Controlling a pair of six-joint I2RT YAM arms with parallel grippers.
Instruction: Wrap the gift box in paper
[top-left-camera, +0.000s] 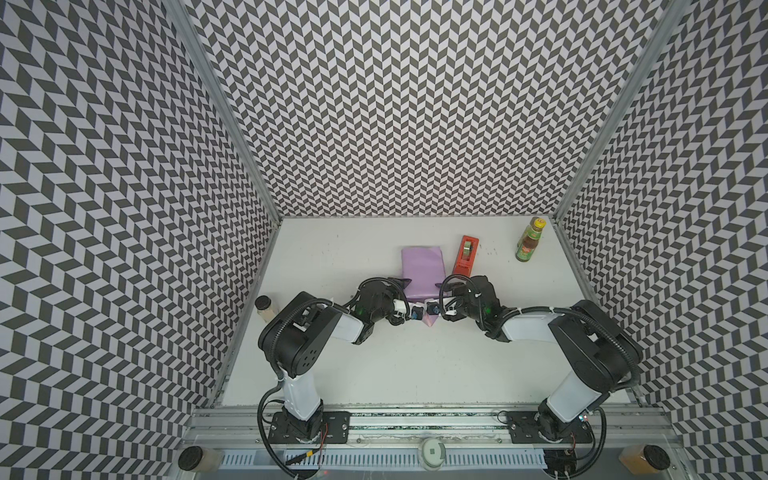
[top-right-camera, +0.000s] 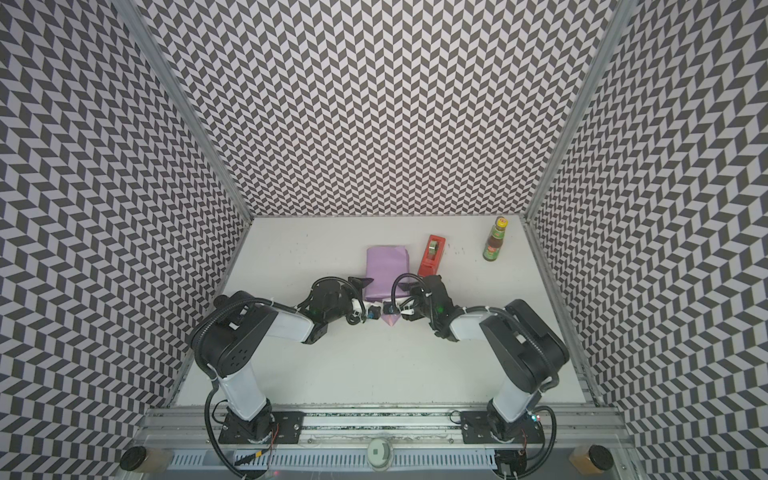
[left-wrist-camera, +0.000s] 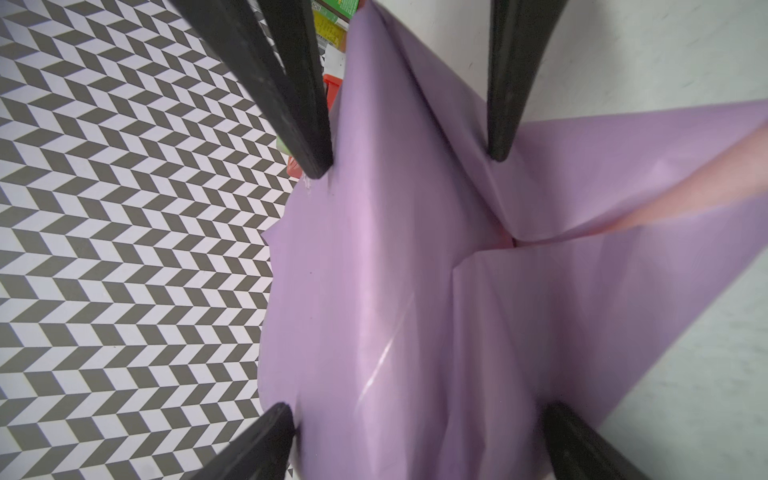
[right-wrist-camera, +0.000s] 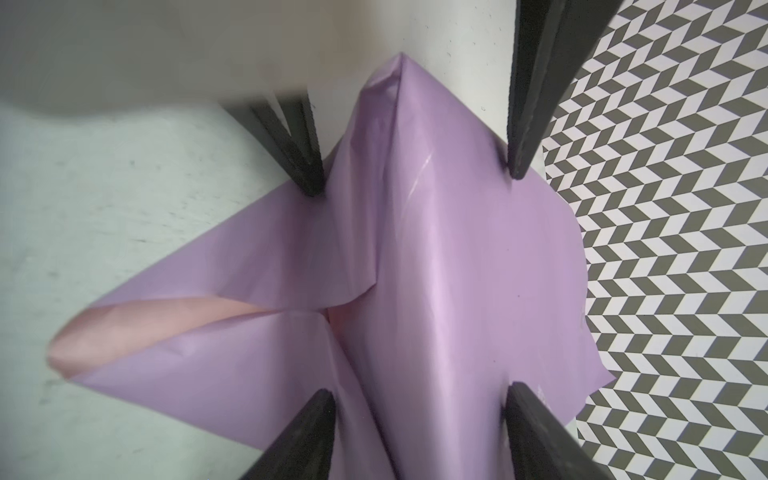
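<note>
Bright, even light here, soft shadows. My top views bow at the edges; wrist views blur close up, glare streaking the paper (left-wrist-camera: 386, 357).

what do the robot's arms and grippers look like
Both the left arm and right arm have glossy white link covers between bulky black joints, with ribbed black cable conduit looped alongside and a small green light at each wrist. The left gripper and right gripper carry matte black, tapered, forked fingers.
</note>
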